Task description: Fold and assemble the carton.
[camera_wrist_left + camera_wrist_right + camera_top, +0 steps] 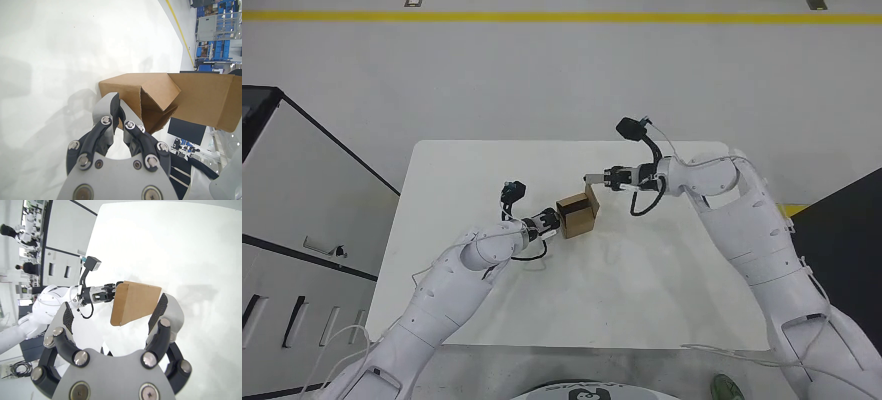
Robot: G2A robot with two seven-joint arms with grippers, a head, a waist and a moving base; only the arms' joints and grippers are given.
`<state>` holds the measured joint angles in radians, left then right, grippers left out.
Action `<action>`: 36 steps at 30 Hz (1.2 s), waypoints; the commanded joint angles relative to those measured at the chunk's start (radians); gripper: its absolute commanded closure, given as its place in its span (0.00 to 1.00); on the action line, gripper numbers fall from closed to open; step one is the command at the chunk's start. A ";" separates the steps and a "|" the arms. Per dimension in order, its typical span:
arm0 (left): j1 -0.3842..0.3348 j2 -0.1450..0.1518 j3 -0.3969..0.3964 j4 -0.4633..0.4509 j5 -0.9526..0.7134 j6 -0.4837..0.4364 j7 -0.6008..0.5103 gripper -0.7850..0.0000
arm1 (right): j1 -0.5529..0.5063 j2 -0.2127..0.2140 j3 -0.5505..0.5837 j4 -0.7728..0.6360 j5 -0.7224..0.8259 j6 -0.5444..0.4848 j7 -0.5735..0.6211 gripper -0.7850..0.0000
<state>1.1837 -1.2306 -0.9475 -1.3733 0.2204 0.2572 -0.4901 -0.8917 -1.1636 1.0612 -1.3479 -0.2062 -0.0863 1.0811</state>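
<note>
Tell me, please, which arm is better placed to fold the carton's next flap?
Probably the right: the right gripper is open and free beside the carton, while the left gripper is shut on the carton's opposite side, steadying it.

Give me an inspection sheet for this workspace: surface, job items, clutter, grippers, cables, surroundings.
surface: white table, rounded corners.
job's things: one brown carton mid-table, partly folded, one end open.
clutter: nothing seen.
grippers: left gripper shut on a carton wall; right gripper open, facing the carton's other side.
cables: black cable looped at the left arm's wrist.
surroundings: grey cabinet beside the table; yellow floor line.
</note>
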 commanded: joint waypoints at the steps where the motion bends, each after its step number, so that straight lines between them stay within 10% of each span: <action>1: 0.000 0.000 0.000 0.000 0.000 0.000 0.000 1.00 | 0.000 0.000 0.000 0.003 0.011 -0.001 -0.001 0.00; 16: 0.000 0.000 0.000 0.000 0.000 0.000 0.000 1.00 | -0.007 0.025 0.084 0.097 0.062 -0.044 0.058 0.00; 22: 0.000 0.000 0.000 0.000 0.000 0.000 0.000 1.00 | -0.013 0.027 0.065 0.124 0.044 -0.049 0.066 0.53; 29: 0.000 0.000 0.000 0.000 0.000 0.000 0.000 1.00 | 0.016 0.018 0.009 0.121 0.018 -0.065 0.069 0.76; 36: 0.000 0.000 0.000 0.000 0.000 0.000 0.000 1.00 | 0.055 0.008 -0.039 0.125 0.007 -0.081 0.073 0.76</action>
<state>1.1837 -1.2306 -0.9475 -1.3733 0.2203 0.2572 -0.4901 -0.8415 -1.1545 1.0262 -1.2235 -0.2000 -0.1661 1.1536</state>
